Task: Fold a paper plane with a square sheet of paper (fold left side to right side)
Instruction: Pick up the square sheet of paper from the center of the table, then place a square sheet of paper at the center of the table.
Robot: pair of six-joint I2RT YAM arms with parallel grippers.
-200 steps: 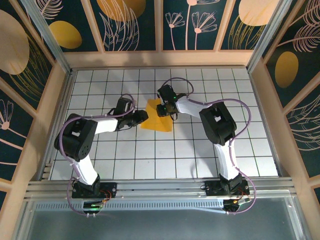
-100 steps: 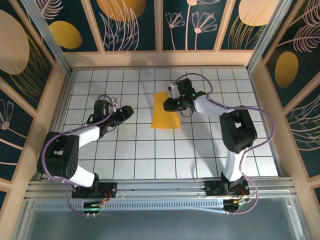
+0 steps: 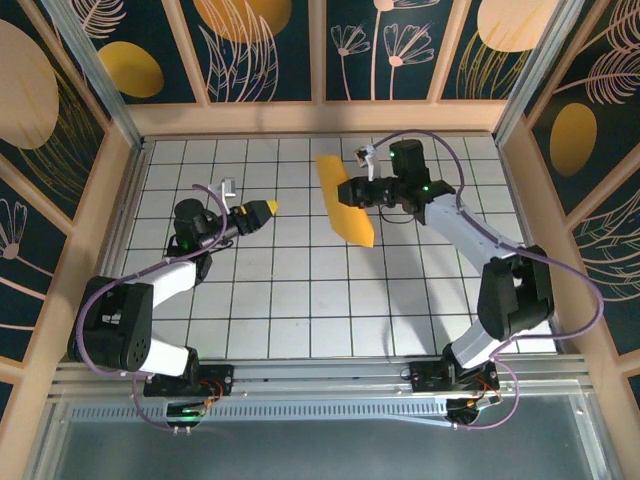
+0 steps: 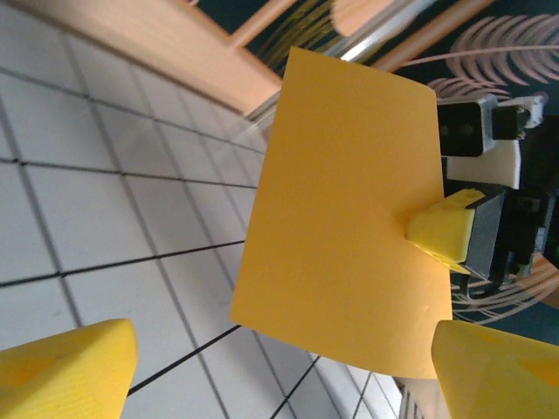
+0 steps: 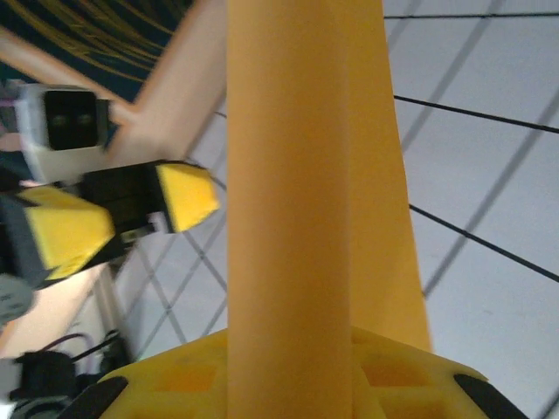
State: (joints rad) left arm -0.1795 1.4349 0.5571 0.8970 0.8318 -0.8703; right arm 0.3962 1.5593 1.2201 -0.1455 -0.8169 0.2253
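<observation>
The orange-yellow sheet of paper (image 3: 345,200) hangs above the white grid table as a tall narrow rectangle, tilted. My right gripper (image 3: 368,190) is shut on its right edge. In the right wrist view the paper (image 5: 306,192) stands edge-on as two layers rising out of my right gripper (image 5: 297,367). In the left wrist view the paper (image 4: 349,218) faces the camera with a yellow finger (image 4: 444,231) of the right gripper pinching its side. My left gripper (image 3: 262,209) is off to the left, apart from the paper. It stands open (image 4: 288,362) with nothing between its fingers.
The white tiled table (image 3: 300,300) is boxed in by wooden rails and dark-blue patterned walls (image 3: 60,200). An aluminium rail (image 3: 320,375) runs along the near edge by both arm bases. Purple cables loop beside each arm.
The right gripper has lifted the paper off the table and carried it right and back. The left arm has drawn back to the left, away from the paper.
</observation>
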